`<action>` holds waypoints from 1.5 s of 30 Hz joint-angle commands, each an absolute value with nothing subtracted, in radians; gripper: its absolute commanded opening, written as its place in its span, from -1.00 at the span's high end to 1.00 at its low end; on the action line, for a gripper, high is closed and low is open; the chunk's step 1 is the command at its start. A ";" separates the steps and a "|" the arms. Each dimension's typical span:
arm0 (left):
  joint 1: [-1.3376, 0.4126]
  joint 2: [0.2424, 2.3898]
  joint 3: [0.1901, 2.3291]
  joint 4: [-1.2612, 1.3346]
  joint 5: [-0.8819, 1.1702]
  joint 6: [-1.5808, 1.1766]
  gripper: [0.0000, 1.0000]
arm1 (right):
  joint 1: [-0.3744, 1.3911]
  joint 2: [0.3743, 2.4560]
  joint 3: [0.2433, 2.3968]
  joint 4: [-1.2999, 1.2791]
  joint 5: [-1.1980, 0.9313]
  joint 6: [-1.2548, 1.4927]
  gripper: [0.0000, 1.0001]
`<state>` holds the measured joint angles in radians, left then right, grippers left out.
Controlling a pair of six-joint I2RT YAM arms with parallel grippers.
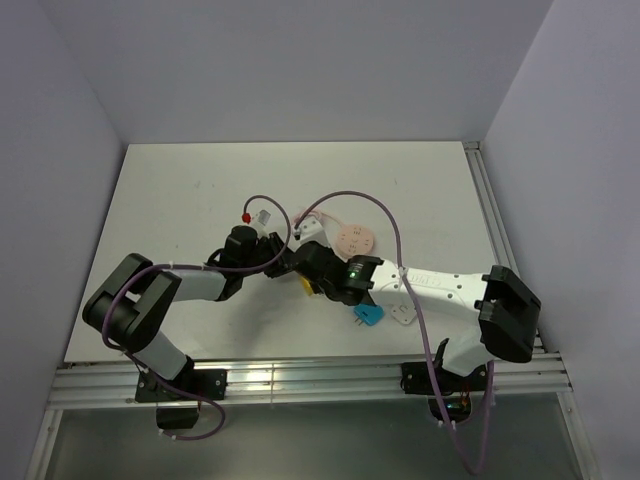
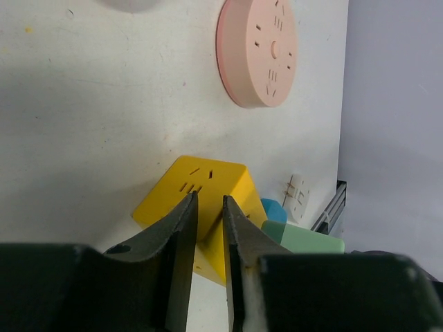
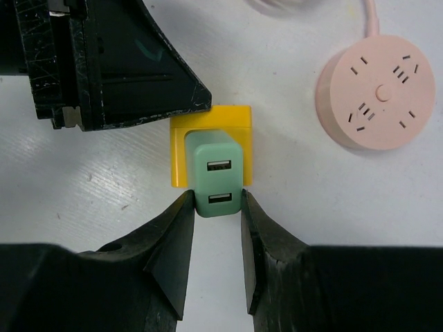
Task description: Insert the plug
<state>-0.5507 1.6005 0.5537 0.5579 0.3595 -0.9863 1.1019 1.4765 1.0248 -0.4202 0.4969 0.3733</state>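
A green USB charger plug [image 3: 217, 176] sits against the side of a yellow cube socket [image 3: 211, 119] on the white table. My right gripper [image 3: 217, 200] is shut on the plug's near end, one finger on each side. In the top view the right gripper [image 1: 318, 272] meets my left gripper [image 1: 280, 255] at the cube [image 1: 301, 284]. In the left wrist view the left gripper [image 2: 209, 199] has its jaws nearly together, with the tips resting on top of the cube [image 2: 208, 176]. The green plug [image 2: 311, 242] shows at the cube's right.
A round pink power socket [image 1: 355, 238] with a mauve cable lies just behind the cube and also shows in the right wrist view [image 3: 377, 91]. A blue adaptor [image 1: 367, 316] and a white adaptor [image 1: 403, 316] lie near the front. A white plug [image 1: 308, 228] lies behind.
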 commanded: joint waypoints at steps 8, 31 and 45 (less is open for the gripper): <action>-0.555 1.626 0.515 0.603 0.379 -0.982 0.52 | 1.109 1.575 1.126 -0.535 0.480 0.402 1.00; -0.557 1.674 0.517 0.630 0.380 -0.988 0.60 | 1.144 1.686 1.072 -0.502 0.479 0.446 1.00; -0.555 1.654 0.491 0.637 0.388 -0.979 0.68 | 1.111 1.703 1.049 -0.459 0.417 0.454 1.00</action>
